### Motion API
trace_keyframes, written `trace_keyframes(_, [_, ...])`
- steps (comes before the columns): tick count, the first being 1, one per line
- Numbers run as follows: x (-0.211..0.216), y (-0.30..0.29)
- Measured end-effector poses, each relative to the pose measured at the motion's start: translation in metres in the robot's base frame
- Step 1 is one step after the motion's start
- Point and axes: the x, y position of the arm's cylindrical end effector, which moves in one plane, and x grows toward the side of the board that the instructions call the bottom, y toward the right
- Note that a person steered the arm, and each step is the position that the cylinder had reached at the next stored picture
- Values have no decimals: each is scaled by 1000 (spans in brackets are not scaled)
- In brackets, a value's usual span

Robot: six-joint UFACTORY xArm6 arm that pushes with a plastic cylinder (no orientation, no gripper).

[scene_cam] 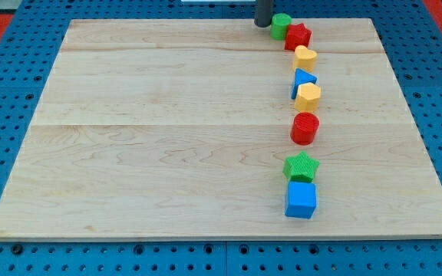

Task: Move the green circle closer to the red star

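Rod's lower end, my tip [263, 24], down at the view's top edge of the wooden board [167, 138], pressed against or just beside the green circle [282, 24] on its left; whether truly touching, cannot tell. No jaws to speak of: a plain straight rod, gripping nothing.

Just right of my tip: green circle, touching the red star [298, 36] on its lower right.

Counted below and to the right of my tip, in a rough column toward the view's bottom:
- two yellow blocks: yellow heart [305, 57], then yellow hexagon [308, 96]
- two blue: blue triangle [302, 79] wedged between the yellows, blue cube [300, 200] farthest off
- two red: star and red cylinder [305, 128]
- two green: circle and green star [301, 166], touching the cube

Eight blocks in all.
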Motion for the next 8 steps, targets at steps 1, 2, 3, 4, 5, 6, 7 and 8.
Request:
trace_keyframes(1, [18,-1])
trace_keyframes(2, [29,-1])
trace_keyframes(3, [23,2])
trace_keyframes(4, [15,3])
trace_keyframes(5, [14,14])
trace_keyframes(6, [12,23])
trace_keyframes(7, [8,34])
trace_keyframes(8, [8,37])
